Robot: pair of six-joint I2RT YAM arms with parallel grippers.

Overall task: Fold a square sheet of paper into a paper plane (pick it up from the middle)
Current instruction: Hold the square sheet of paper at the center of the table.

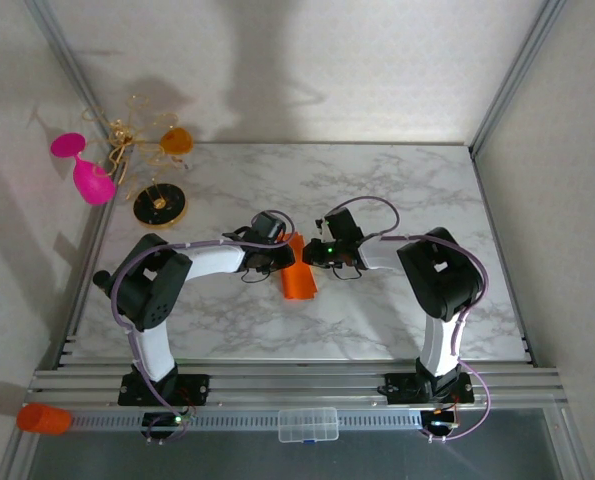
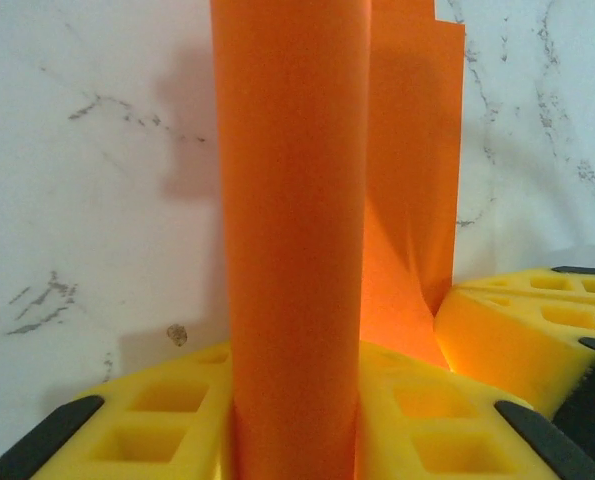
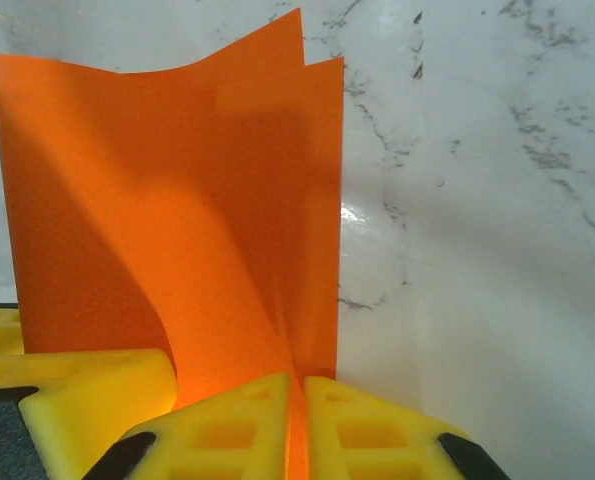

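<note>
**Desk:** Where is the paper, nearest the arm bases first?

**Photographer:** The square sheet of paper (image 1: 299, 280), already doubled into a narrower orange strip, sits over the middle of the marble table (image 1: 407, 190). Its near end points toward the bases. Its long axis runs near to far, and both grippers meet near its middle.

**Desk:** Who has hold of it?

**Photographer:** Both. The left gripper (image 1: 287, 245) comes at the sheet from its left side, yellow pads (image 2: 167, 420) clamped narrow on a curled layer. The right gripper (image 1: 313, 250) comes from the sheet's right, pinched tight on a thin edge beside the fold. In its wrist view the two layers fan upward, away from the right gripper's fingers (image 3: 377, 430).

**Desk:** Which arm is nearer?

**Photographer:** Neither; the two grips lie just beside each other on the sheet. Any next crease probably depends on the strip running away from both sets of fingers. I cannot tell whether the near end touches the table.
</note>
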